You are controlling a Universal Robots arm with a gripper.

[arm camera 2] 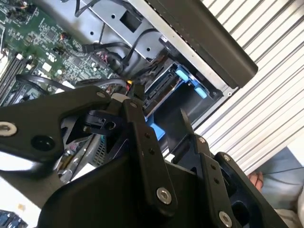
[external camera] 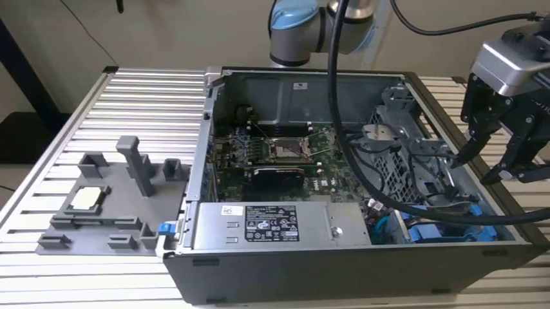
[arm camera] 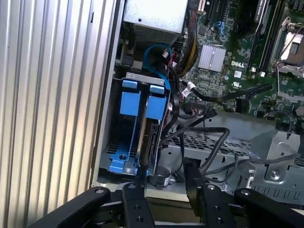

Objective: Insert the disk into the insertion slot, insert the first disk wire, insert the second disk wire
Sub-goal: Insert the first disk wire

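The gripper (external camera: 483,166) is seen in the exterior view poised above the edge of the open computer case (external camera: 344,267) on the exterior view's right, with its two black fingers (external camera: 468,145) spread apart and nothing held between them. In both wrist views the gripper (arm camera: 164,183) (arm camera 2: 159,114) is shown with the same empty gap, and the drive bay at the corner of the case is framed through it. The disk (arm camera: 151,137) is found standing on edge inside that bay, enclosed by its bright blue carrier (arm camera: 130,102), whose tabs are turned up toward the camera in the first wrist view. In the exterior view the disk (external camera: 451,230) is placed at the near corner of the case on the exterior view's right, just beside the grey power supply (external camera: 275,225). Loose black cables (arm camera: 213,137) are draped over the perforated metal cage next to the bay, and a blue cable (arm camera: 156,50) is looped between the bay and the power supply; whether any of them is plugged into the disk cannot be told. Further in, the green motherboard (external camera: 284,161) is laid flat on the floor of the case. The case is set on a slatted metal table (external camera: 129,96), and a grey plastic fixture tray (external camera: 112,199) is set well apart from the gripper, at the exterior view's left.
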